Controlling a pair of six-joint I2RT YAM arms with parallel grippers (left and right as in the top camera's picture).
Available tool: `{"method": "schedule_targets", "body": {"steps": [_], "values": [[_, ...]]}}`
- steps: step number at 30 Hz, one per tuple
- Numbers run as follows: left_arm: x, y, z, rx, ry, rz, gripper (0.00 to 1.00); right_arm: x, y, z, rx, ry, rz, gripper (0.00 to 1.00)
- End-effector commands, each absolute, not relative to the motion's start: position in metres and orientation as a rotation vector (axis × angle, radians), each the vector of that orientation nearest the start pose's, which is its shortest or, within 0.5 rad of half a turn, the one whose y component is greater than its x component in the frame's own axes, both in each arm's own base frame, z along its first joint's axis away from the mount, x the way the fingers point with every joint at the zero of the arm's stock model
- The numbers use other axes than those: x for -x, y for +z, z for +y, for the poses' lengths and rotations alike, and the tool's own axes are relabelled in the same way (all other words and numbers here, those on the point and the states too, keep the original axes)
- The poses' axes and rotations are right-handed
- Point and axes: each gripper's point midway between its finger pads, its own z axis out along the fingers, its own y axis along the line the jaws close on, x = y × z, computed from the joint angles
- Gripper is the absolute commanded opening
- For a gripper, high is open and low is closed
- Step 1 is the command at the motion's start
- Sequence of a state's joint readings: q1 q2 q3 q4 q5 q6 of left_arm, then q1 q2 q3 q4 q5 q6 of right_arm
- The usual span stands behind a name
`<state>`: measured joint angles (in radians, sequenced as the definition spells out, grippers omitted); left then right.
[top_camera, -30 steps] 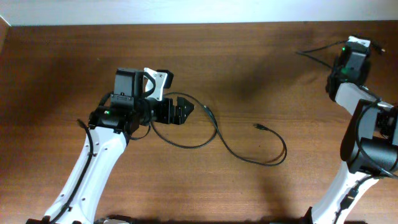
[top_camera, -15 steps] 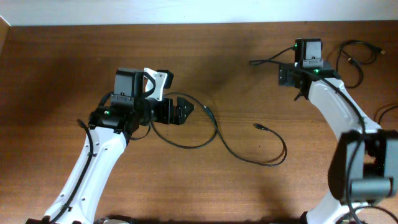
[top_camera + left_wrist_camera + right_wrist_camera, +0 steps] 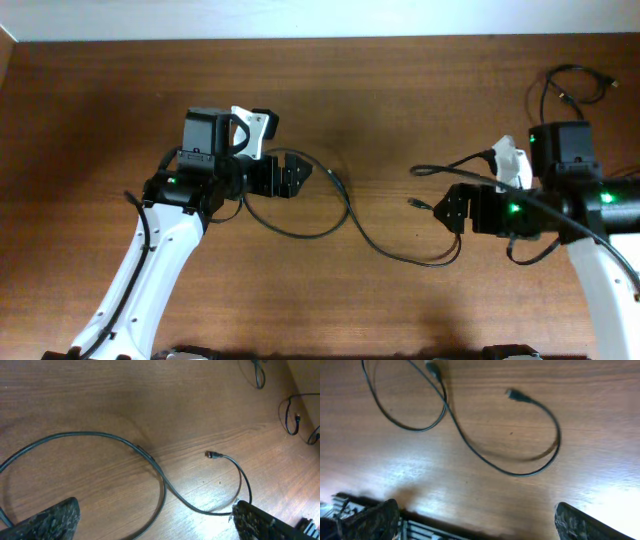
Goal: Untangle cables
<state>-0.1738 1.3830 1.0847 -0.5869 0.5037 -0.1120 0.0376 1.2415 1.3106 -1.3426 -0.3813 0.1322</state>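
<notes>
One thin black cable (image 3: 348,212) lies across the middle of the table. It loops below my left gripper (image 3: 298,175) and curls round to a small plug (image 3: 416,203). The left gripper stands open high above the loop (image 3: 162,491), with nothing between its fingers (image 3: 50,521). My right gripper (image 3: 447,211) hangs open high above the plug end (image 3: 515,395) and holds nothing. A second black cable (image 3: 570,85) lies coiled at the back right corner, apart from both grippers.
The table is bare brown wood (image 3: 400,100) with a pale wall along its back edge. A thicker black wire (image 3: 455,163) runs off the right arm. The right gripper's fingers show at the bottom of the right wrist view.
My right arm swung from the back right corner to the middle right, high above the plug. Its jaws opened, and a coiled cable now lies at the back right. The left arm stayed still.
</notes>
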Motion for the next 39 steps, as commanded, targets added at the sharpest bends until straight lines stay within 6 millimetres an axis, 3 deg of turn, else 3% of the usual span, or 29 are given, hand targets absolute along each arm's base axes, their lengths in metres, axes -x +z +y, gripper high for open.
{"method": "schedule_targets", "body": {"steps": [1,2,3,5,8,10,13,16,17,18,19,20,21,24,25,27,29,30,31,34,37,38,39], "values": [[-0.348,0.188,-0.146,-0.318,-0.738,2.408,0.99,-0.25,0.188,0.08,-0.066,0.644,2.857,0.98],[-0.348,0.189,-0.146,-0.318,-0.737,2.406,0.99,-0.252,0.179,0.079,-0.073,0.636,2.874,0.93],[-0.344,0.185,-0.145,-0.312,-0.74,2.434,0.99,-0.254,0.154,0.068,-0.173,0.541,2.948,0.85],[-0.325,0.171,-0.141,-0.286,-0.746,2.54,0.99,-0.243,0.121,0.047,-0.637,0.348,3.069,0.84],[-0.32,0.167,-0.14,-0.277,-0.745,2.57,0.99,-0.23,0.093,0.045,-0.999,0.278,3.121,0.84],[-0.32,0.167,-0.14,-0.277,-0.745,2.571,0.99,-0.206,0.067,0.044,-1.207,0.203,3.17,0.84],[-0.318,0.166,-0.139,-0.276,-0.745,2.577,0.99,-0.184,0.035,0.059,-1.319,0.334,3.193,0.84],[-0.315,0.164,-0.139,-0.272,-0.746,2.593,0.99,-0.195,0.013,0.067,-1.283,0.459,3.12,0.78],[-0.309,0.161,-0.138,-0.264,-0.75,2.625,0.99,-0.199,0.01,0.068,-1.287,0.476,3.096,0.72],[-0.3,0.157,-0.137,-0.254,-0.767,2.665,0.99,-0.202,0.008,0.069,-1.308,0.487,3.074,0.57],[-0.293,0.159,-0.142,-0.261,-0.82,2.677,0.99,-0.205,0.008,0.069,-1.303,0.498,3.064,0.31],[-0.29,0.163,-0.146,-0.281,-0.866,2.665,0.99,-0.21,0.008,0.069,-1.287,0.51,3.048,0.12],[-0.287,0.169,-0.151,-0.317,-0.904,2.638,0.99,-0.225,0.008,0.07,-1.173,0.55,3.014,0.04],[-0.278,0.186,-0.146,-0.314,-0.895,2.599,0.99,-0.257,0.026,0.071,-0.984,0.597,2.96,0.04],[-0.271,0.206,-0.132,-0.294,-0.865,2.544,0.99,-0.286,0.057,0.063,-0.874,0.581,2.888,0.04],[-0.264,0.228,-0.113,-0.246,-0.807,2.467,0.99,-0.307,0.098,0.038,-0.884,0.44,2.798,0.04],[-0.257,0.248,-0.094,-0.193,-0.718,2.392,0.99,-0.319,0.141,0.013,-0.872,0.278,2.719,0.04],[-0.25,0.255,-0.08,-0.155,-0.632,2.367,0.99,-0.326,0.177,0.008,-0.744,0.239,2.679,0.04],[-0.244,0.26,-0.071,-0.13,-0.561,2.351,0.99,-0.327,0.193,0.012,-0.683,0.257,2.668,0.04],[-0.236,0.279,-0.064,-0.132,-0.487,2.26,0.99,-0.325,0.225,0.04,-0.354,0.29,2.649,0.04],[-0.237,0.284,-0.056,-0.085,-0.442,2.235,0.99,-0.319,0.239,0.1,0.102,0.298,2.595,0.04],[-0.241,0.282,-0.038,0.084,-0.378,2.244,0.99,-0.317,0.24,0.122,0.206,0.285,2.573,0.04],[-0.243,0.281,-0.009,0.36,-0.3,2.227,0.99,-0.315,0.237,0.15,0.316,0.279,2.552,0.04]]}}
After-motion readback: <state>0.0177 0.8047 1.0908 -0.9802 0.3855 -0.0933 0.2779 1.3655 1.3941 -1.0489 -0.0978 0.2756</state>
